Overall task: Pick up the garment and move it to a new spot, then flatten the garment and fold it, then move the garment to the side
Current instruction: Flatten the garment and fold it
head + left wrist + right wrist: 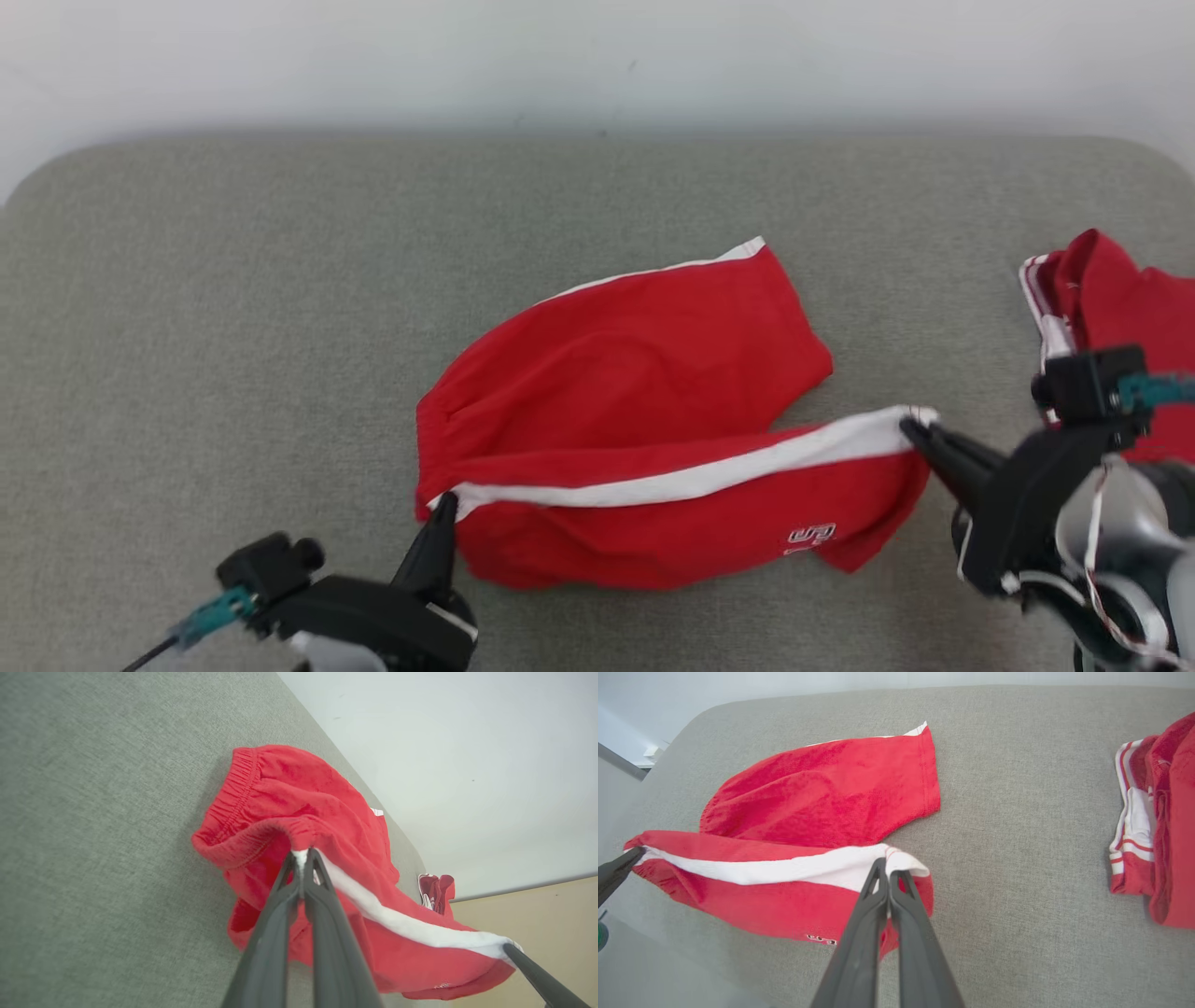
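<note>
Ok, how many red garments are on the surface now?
2: the red shorts mid-surface, held at both ends, and a second red garment at the right edge, partly cut off.

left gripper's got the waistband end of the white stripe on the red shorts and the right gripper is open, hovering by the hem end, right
No: the right gripper is not open, it is shut on the hem end of the white stripe of the red shorts, as the right wrist view shows. The left gripper does hold the waistband end.
</note>
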